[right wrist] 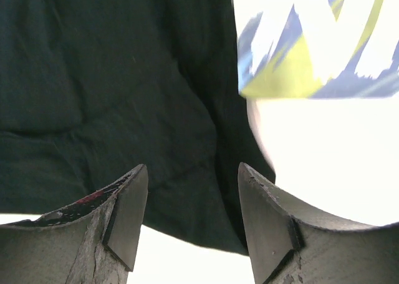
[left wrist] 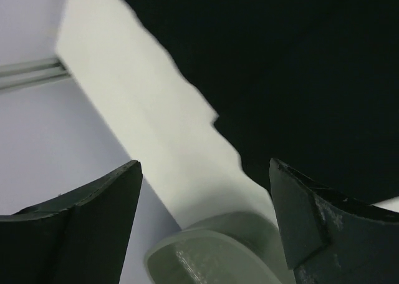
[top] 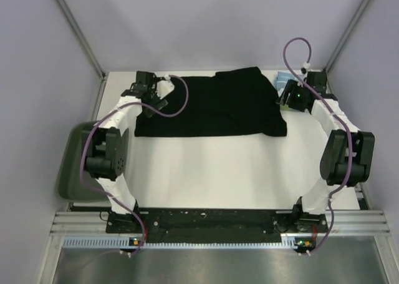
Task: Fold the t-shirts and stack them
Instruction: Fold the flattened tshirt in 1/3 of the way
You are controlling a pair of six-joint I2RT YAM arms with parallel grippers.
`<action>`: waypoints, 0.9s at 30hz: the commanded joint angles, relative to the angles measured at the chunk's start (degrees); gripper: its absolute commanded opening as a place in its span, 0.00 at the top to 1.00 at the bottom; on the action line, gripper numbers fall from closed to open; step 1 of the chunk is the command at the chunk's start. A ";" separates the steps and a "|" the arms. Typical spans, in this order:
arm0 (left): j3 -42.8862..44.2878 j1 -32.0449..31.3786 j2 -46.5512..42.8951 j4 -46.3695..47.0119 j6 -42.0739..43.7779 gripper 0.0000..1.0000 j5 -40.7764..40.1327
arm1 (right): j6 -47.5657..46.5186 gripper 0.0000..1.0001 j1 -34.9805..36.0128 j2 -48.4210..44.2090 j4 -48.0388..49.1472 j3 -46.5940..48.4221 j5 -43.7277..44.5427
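A dark green tray [top: 72, 165] sits off the table's [top: 218, 178] left edge, behind and outside the left arm. The left gripper [top: 156, 97] hovers at the left edge of the black t-shirt [top: 218, 106], its jaws wide apart and holding nothing. In its wrist view, the cloth lies ahead and to the right of the fingers.

The black shirt lies spread fairly flat across the far side of the table, between the two grippers. The right gripper [top: 288, 100] is at the shirt's right edge, jaws parted and empty. The flat blue, white and yellow printed item lies ahead and to the right of its fingers, touching the black shirt.

Folding the black shirt appears to be under way. The next move likely needs both grippers to pinch its edges again.
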 commanded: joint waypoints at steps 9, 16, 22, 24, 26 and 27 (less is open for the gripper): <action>-19.11 0.06 -8.24 -1.38 17.54 0.48 13.79 | -0.39 0.50 -2.82 -5.97 -3.25 -14.66 -3.82; -21.85 0.15 -5.44 3.81 20.45 0.39 13.09 | 0.14 0.48 -3.44 -4.40 -0.88 -16.77 -3.38; -22.55 0.32 -2.45 6.71 21.68 0.39 8.79 | 0.05 0.57 -4.93 -2.29 0.00 -16.95 -3.20; -22.73 0.32 -1.66 7.85 21.59 0.46 7.82 | 0.05 0.65 -5.20 -2.02 0.52 -17.12 -3.11; -22.82 0.50 -1.39 7.95 21.24 0.58 8.08 | -0.04 0.71 -5.63 -1.93 1.66 -17.21 -3.98; -22.90 0.50 -1.48 7.68 21.15 0.65 8.69 | -0.13 0.73 -5.81 -1.85 2.28 -17.56 -4.69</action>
